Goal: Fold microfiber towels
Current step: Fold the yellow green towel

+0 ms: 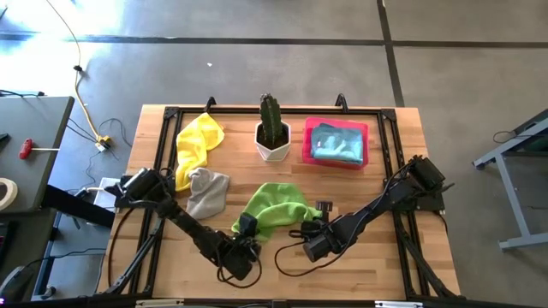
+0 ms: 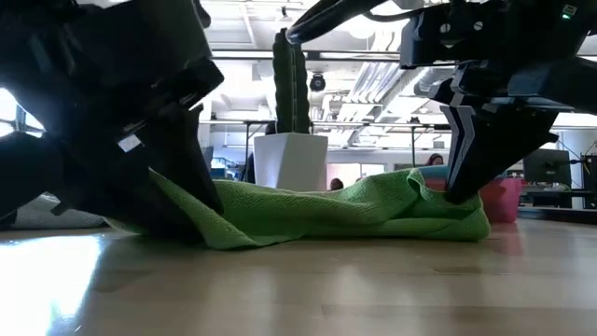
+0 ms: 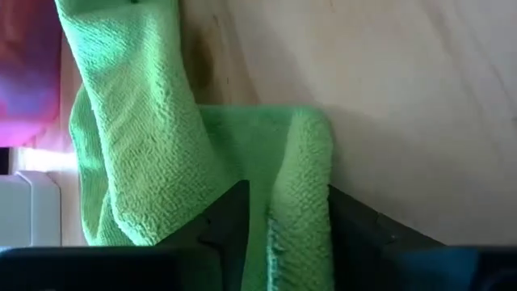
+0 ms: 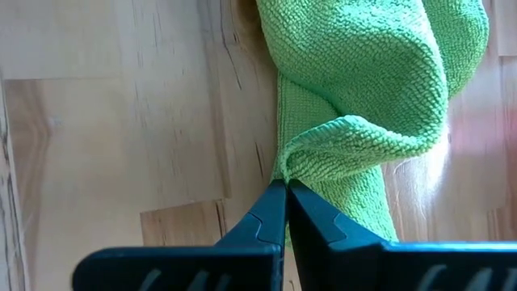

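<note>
A lime green microfiber towel lies bunched on the wooden table, near the middle. My left gripper is low at the towel's near left end, open, with a rolled fold between its fingers. At the towel's near right end my right gripper is shut on the edge. A yellow towel and a grey towel lie crumpled at the far left. A light blue towel lies in the pink tray. My left gripper straddles the towel's rolled fold, slanting down from the near left. One finger lies against the fold, and a thin gap shows at the other. The fold rests on the table. My right gripper pinches the towel's edge between its shut fingertips, pointing steeply down. The cloth puckers up from the tips, and the rest of the towel lies slack on the table.
A cactus in a white pot stands just beyond the green towel, between the yellow towel and the pink tray. The small black shape by the towel's right end is part of my right gripper. Bare wood runs along the near edge. Black frame rails border the table.
</note>
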